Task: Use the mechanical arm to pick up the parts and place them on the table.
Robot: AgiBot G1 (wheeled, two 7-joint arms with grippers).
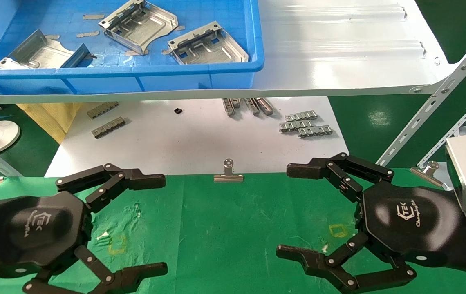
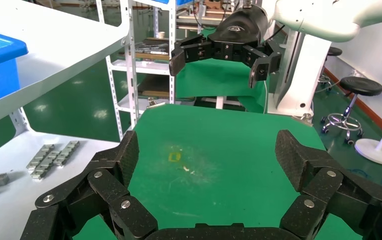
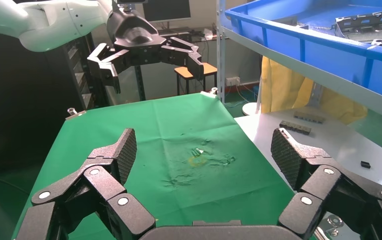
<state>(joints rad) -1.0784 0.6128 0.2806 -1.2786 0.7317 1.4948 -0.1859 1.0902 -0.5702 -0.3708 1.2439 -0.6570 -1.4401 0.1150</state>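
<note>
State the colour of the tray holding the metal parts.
Blue. The tray holding the silver-grey parts shows best in the head view.

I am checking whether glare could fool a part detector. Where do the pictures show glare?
Head view: bright glare on the glossy white shelf, right of the blue bin; the parts inside show only mild shine. Left wrist view: soft reflections on the green floor. Right wrist view: the table looks matte, without glare.

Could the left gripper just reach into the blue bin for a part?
Probably yes: the left gripper hangs open above the table, and the bin with parts is open-topped, though on a higher shelf.
</note>
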